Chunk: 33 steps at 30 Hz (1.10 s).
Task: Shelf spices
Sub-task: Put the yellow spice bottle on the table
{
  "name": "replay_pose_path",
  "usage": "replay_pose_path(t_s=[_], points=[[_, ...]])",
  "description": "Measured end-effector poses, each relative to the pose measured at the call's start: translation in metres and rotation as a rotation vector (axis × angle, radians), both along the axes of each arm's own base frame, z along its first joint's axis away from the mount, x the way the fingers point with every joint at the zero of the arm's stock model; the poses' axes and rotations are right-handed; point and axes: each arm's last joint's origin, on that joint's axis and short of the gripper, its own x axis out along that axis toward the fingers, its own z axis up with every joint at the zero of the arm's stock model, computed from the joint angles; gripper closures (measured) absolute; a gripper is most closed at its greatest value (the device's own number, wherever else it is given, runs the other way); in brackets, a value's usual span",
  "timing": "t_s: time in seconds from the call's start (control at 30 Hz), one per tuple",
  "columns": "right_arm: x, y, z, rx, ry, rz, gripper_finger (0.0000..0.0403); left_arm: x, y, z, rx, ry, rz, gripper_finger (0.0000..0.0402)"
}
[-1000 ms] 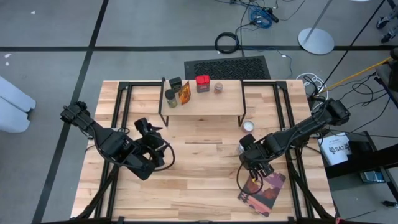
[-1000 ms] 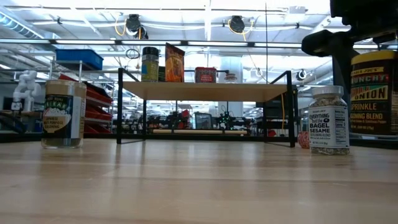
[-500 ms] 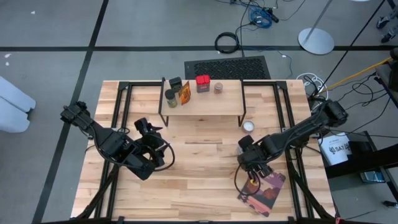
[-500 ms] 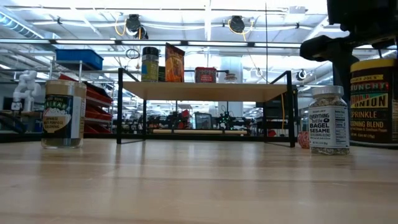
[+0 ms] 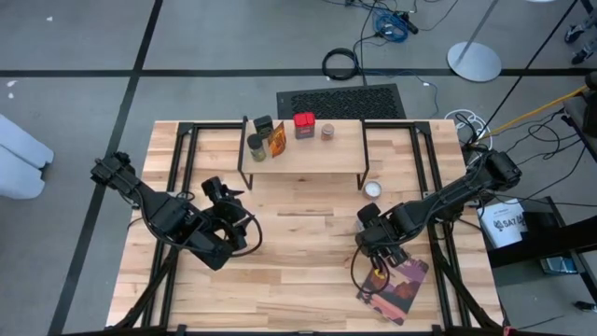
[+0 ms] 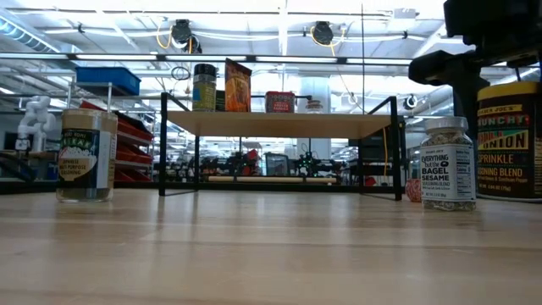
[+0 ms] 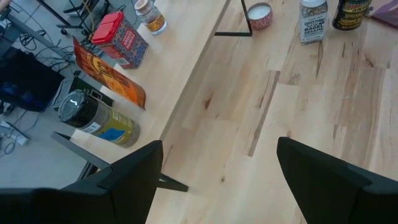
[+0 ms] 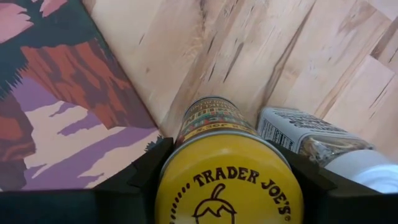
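Yellow-lid jar (image 8: 227, 180) upright in R gripper (image 5: 381, 245), axis vertical

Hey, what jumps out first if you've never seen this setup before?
The right gripper closed around a yellow-lidded onion jar, beside the bagel sesame jar and the purple picture book. Then the shelf at the table's far edge, already holding several spices, while the left gripper hangs open over bare wood.
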Motion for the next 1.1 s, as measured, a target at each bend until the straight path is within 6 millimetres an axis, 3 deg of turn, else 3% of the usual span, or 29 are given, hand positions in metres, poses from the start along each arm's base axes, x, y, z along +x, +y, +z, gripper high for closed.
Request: replay_pose_path(t_s=[0.6,0.87,1.1], points=[[0.001,0.0,0.0,0.024,0.001,-0.017,0.0192,0.002,-0.002,0.001,-0.003,-0.018,-0.013,0.0078],[-0.004,-0.003,-0.014,0.024,0.022,-0.033,0.0192,0.002,-0.002,0.001,-0.002,-0.018,-0.015,0.0078],[-0.004,-0.002,-0.015,0.044,0.03,-0.048,0.0192,0.002,-0.002,0.001,-0.002,-0.017,-0.015,0.0078]])
